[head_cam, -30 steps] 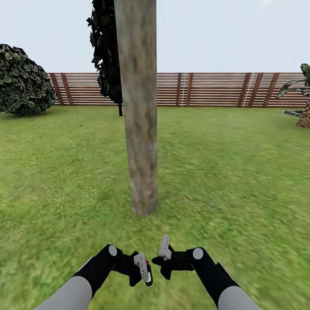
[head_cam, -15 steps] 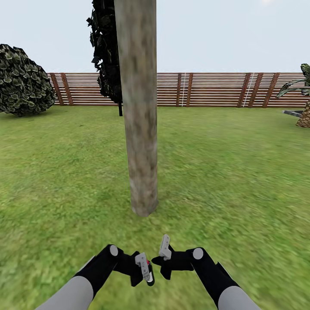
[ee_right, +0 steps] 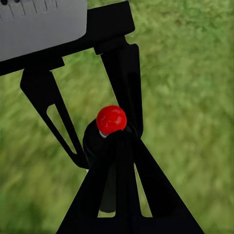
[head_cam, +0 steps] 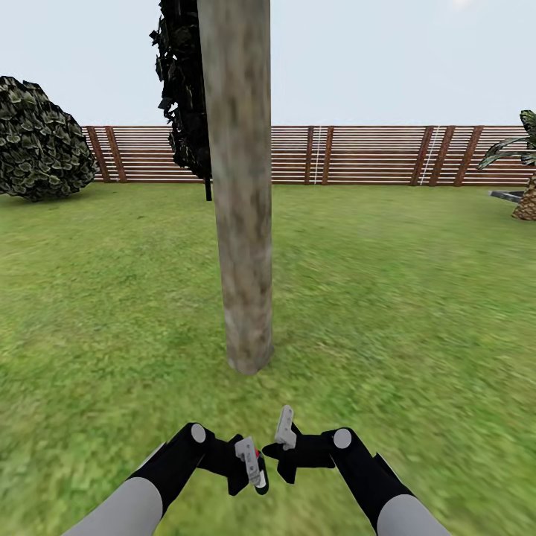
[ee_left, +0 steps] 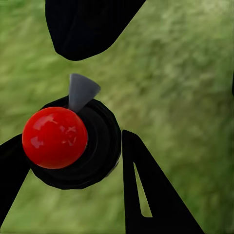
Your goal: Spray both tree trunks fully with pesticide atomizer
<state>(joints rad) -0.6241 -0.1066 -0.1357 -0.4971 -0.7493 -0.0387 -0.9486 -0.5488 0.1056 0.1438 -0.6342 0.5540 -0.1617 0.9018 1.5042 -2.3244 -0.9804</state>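
Observation:
A thick grey-brown tree trunk [head_cam: 242, 223] rises from the grass straight ahead of me, its crown out of view. Low in front of it my left gripper [head_cam: 249, 463] is shut on the pesticide atomizer [head_cam: 255, 452], a black round body [ee_left: 100, 146] with a red ball top [ee_right: 111, 119] and a grey nozzle [ee_left: 80, 90]. My right gripper [head_cam: 286, 435] sits just right of the atomizer and close to it. In the right wrist view its fingers [ee_right: 141, 190] meet at the tips in front of the atomizer.
A brown slat fence [head_cam: 357, 155] closes the lawn [head_cam: 402, 298] at the back. A round dark bush [head_cam: 37, 141] stands far left, a narrow black tree [head_cam: 182, 89] behind the trunk, and a palm [head_cam: 525, 179] at the right edge.
The left gripper with the atomizer has edged very slightly toward the right gripper. Nothing else has moved.

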